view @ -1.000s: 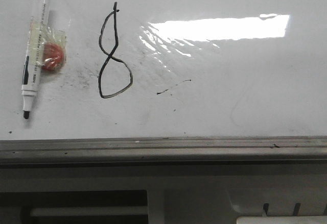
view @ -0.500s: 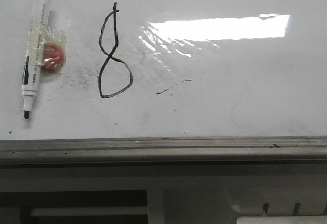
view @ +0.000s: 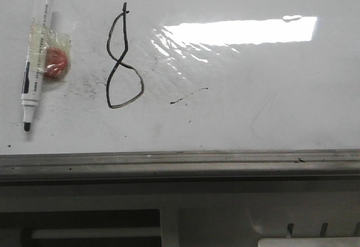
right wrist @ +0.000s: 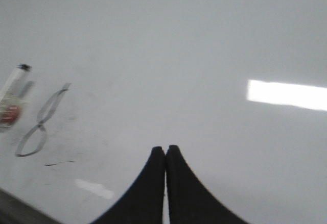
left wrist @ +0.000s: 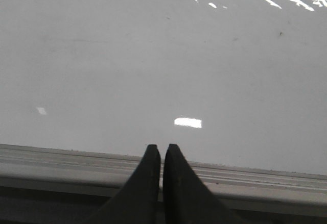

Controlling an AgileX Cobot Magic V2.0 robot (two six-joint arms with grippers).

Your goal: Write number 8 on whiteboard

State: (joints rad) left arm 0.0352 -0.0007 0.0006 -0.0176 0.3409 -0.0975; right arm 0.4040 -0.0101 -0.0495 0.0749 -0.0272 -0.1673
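The number 8 [view: 122, 61] is drawn in thin black line on the whiteboard [view: 253, 100], left of centre; it also shows small in the right wrist view [right wrist: 41, 124]. A white marker [view: 35, 55] with a red lump taped to it lies on the board left of the 8. My left gripper [left wrist: 162, 150] is shut and empty, its tips over the board's grey edge rail [left wrist: 61, 160]. My right gripper [right wrist: 165, 150] is shut and empty above bare board, well away from the 8. Neither gripper shows in the front view.
A short black smear [view: 188, 95] lies right of the 8. A bright light reflection [view: 236, 30] crosses the board. The grey edge rail [view: 180, 160] runs along the board's near side, with grey structure below it.
The front view has shifted slightly; the 8 and marker sit a few pixels further left. Nothing on the board has changed.
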